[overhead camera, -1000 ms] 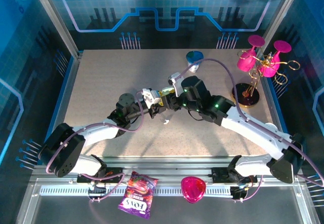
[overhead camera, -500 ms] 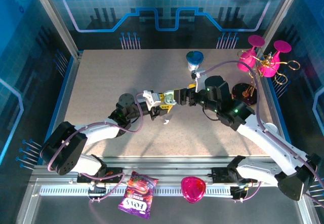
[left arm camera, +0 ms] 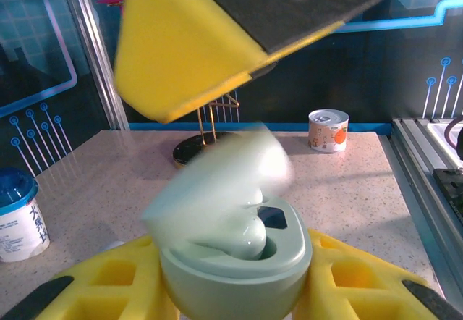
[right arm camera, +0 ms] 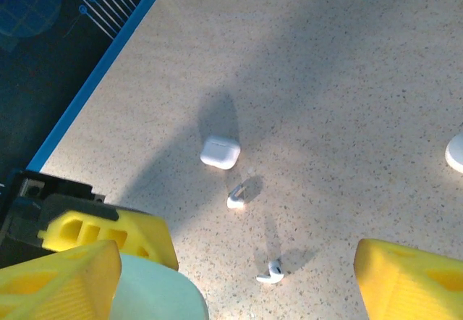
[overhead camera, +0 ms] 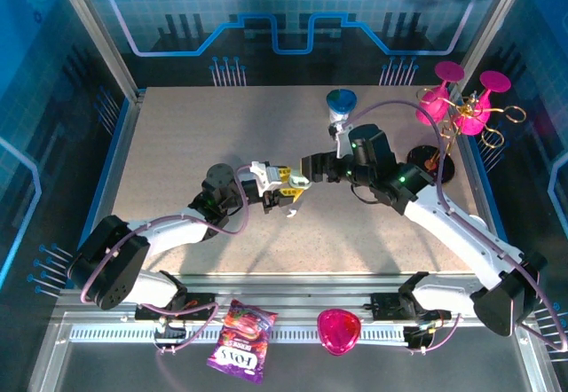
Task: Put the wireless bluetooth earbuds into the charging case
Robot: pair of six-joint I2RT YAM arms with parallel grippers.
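- Earbuds, three counted: two loose earbuds (right arm camera: pixel 236 199) lie apart on the speckled table (right arm camera: pixel 347 81), and one seated earbud (left arm camera: pixel 244 237) sits inside the charging case (left arm camera: pixel 239 266).
- Charging case: just one, pale green, lid up and blurred, held above the table near its middle.
- Left gripper (left arm camera: pixel 235 284) clamps that case, one yellow finger on each side of the base.
- Right gripper (right arm camera: pixel 237 262) gapes wide with nothing between its fingers. In the left wrist view, one yellow-and-black finger (left arm camera: pixel 188 52) of it hangs right over the lid; whether it touches, I cannot tell.
- One small white square case (right arm camera: pixel 220 152) rests on the table just beyond the loose pair.
- One more white rounded thing (right arm camera: pixel 456 152) is cut off by the right edge of the right wrist view; too little shows to say what it is.
- Far side: one blue-lidded cup (overhead camera: pixel 341 101), two pink glasses (overhead camera: pixel 432 104) on one gold stand (overhead camera: pixel 441 168); at the right edge, toward the front, one small can.
- Front rail: one pink heart-shaped thing (overhead camera: pixel 339 331) and one purple sweets bag (overhead camera: pixel 241 350).
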